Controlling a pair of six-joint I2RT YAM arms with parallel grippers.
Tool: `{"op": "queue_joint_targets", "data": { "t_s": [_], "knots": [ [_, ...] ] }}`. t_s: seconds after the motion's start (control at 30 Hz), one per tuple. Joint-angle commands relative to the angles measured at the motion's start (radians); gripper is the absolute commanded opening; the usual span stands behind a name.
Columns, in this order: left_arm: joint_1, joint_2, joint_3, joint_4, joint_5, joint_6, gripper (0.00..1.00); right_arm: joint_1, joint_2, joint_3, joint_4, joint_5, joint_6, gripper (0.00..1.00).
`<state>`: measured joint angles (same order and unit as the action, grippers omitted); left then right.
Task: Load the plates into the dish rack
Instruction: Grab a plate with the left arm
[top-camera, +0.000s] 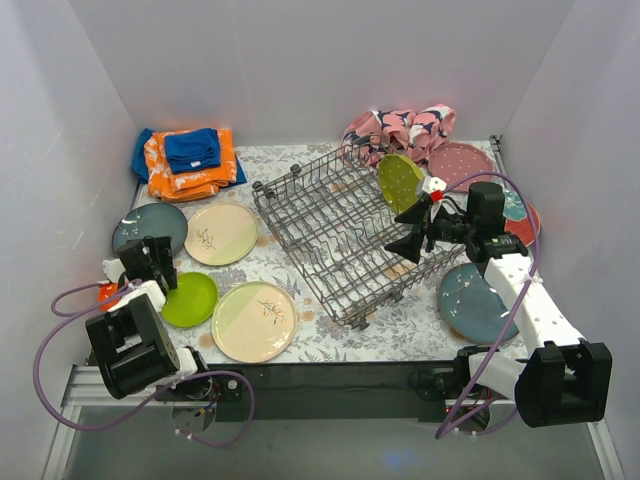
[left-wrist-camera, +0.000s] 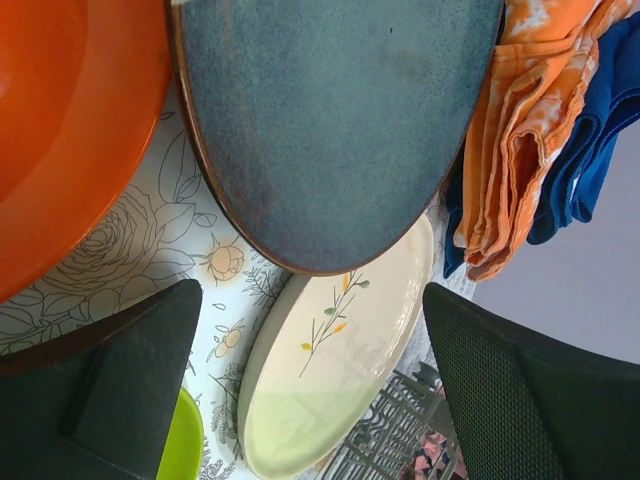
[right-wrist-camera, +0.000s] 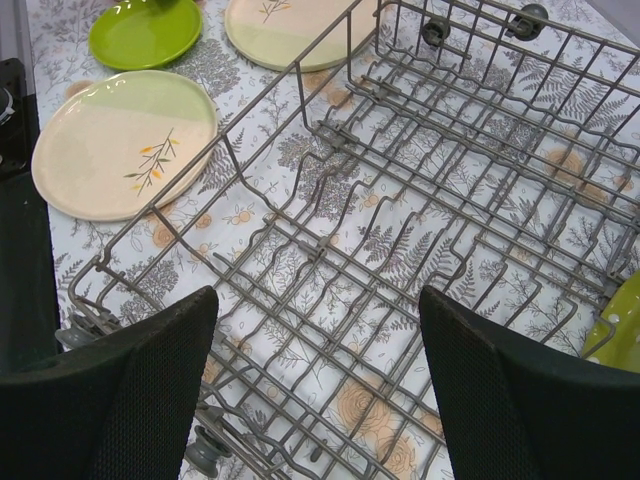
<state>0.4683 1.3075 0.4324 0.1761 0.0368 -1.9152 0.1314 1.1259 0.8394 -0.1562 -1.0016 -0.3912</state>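
Note:
The grey wire dish rack (top-camera: 325, 240) sits at an angle mid-table, and a lime dotted plate (top-camera: 399, 181) stands upright at its far right end. My right gripper (top-camera: 408, 233) hovers open over the rack's right side; the right wrist view shows only bare tines (right-wrist-camera: 400, 240) between its fingers. On the left lie a blue-grey plate (top-camera: 148, 227), two cream sprig plates (top-camera: 221, 233) (top-camera: 255, 321) and a lime plate (top-camera: 190, 298). My left gripper (top-camera: 151, 254) is open and empty, low over the gap between the orange plate (left-wrist-camera: 60, 130), the blue-grey plate (left-wrist-camera: 330, 120) and a cream plate (left-wrist-camera: 340, 360).
Folded orange and blue cloths (top-camera: 187, 160) lie at the back left and a pink-and-navy cloth (top-camera: 400, 128) behind the rack. A pink dotted plate (top-camera: 462, 162), a teal-and-red plate (top-camera: 522, 214) and a blue-grey plate (top-camera: 472, 300) lie right of the rack, around my right arm.

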Motion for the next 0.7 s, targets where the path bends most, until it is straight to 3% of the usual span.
{"op": "queue_joint_targets", "data": {
  "t_s": [0.0,0.67],
  "knots": [
    [0.013,0.012,-0.012,0.036,0.018,0.007,0.91,-0.010,0.000,0.000,0.023,-0.014,0.008,0.86],
    [0.023,0.111,-0.009,0.106,0.026,-0.010,0.87,-0.015,0.000,0.000,0.024,-0.015,0.006,0.86]
  ]
}}
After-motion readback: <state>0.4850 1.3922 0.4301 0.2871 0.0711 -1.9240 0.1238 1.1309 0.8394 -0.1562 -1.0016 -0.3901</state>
